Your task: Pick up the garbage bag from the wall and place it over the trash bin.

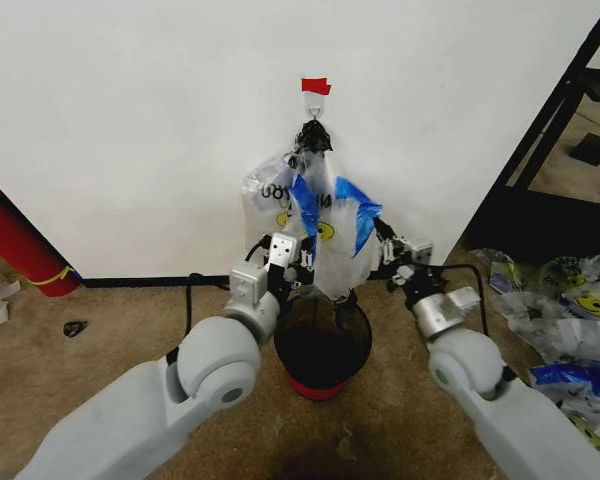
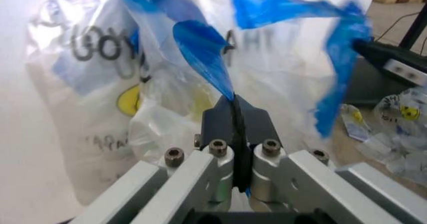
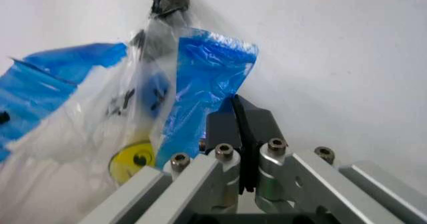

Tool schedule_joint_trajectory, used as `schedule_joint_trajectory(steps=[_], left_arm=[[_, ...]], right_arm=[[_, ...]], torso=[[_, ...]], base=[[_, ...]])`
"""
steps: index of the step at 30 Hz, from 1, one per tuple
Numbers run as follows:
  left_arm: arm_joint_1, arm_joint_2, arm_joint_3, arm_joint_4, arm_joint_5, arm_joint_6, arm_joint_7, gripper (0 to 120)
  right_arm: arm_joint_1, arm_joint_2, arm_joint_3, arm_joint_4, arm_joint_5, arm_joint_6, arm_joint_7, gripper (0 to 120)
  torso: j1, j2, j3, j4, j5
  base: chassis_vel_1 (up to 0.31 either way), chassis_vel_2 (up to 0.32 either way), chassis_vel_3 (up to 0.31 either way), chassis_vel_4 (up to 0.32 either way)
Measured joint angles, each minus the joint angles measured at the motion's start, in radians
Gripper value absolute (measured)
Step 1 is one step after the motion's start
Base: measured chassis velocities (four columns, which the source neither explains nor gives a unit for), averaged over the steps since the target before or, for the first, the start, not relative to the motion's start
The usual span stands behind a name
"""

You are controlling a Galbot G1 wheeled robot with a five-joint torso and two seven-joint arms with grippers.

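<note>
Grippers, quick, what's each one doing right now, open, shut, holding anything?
Left gripper: shut on a blue strip of the garbage bag.
Right gripper: shut beside the bag's blue edge; whether it pinches plastic cannot be told.

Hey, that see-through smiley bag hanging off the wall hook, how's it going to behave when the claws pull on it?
The garbage bag is probably very floppy: it hangs crumpled and folded from the hook. It looks light, since thin film drapes loosely from the wall hook. It may slip or stretch: the left claw is shut on a thin blue edge, and the right claw is shut beside a blue patch.
</note>
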State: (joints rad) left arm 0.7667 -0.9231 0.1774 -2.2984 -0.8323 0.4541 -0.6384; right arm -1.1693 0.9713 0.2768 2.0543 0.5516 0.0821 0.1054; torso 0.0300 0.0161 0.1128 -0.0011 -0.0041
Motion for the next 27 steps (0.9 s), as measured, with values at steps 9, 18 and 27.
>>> schedule_joint_trajectory(steps=[9, 18, 27], left_arm=[[0.169, 0.034, -0.094, -0.084, 0.042, -0.019, 0.035, 0], [0.384, 0.052, -0.168, -0.146, 0.128, -0.046, 0.073, 0], [0.507, 0.061, -0.208, -0.203, 0.173, -0.062, 0.088, 0]], right_arm=[[-0.153, 0.005, 0.093, 0.076, -0.008, 0.033, -0.051, 0], [-0.289, 0.014, 0.174, 0.136, -0.046, 0.072, -0.087, 0], [-0.536, 0.077, 0.312, 0.225, -0.118, 0.150, -0.138, 0]], torso=[[0.000, 0.000, 0.000, 0.0001, 0.0000], [0.000, 0.000, 0.000, 0.0005, -0.0001], [0.000, 0.000, 0.000, -0.0001, 0.0001]], base=[[0.000, 0.000, 0.000, 0.000], [0.000, 0.000, 0.000, 0.000], [0.000, 0.000, 0.000, 0.000]])
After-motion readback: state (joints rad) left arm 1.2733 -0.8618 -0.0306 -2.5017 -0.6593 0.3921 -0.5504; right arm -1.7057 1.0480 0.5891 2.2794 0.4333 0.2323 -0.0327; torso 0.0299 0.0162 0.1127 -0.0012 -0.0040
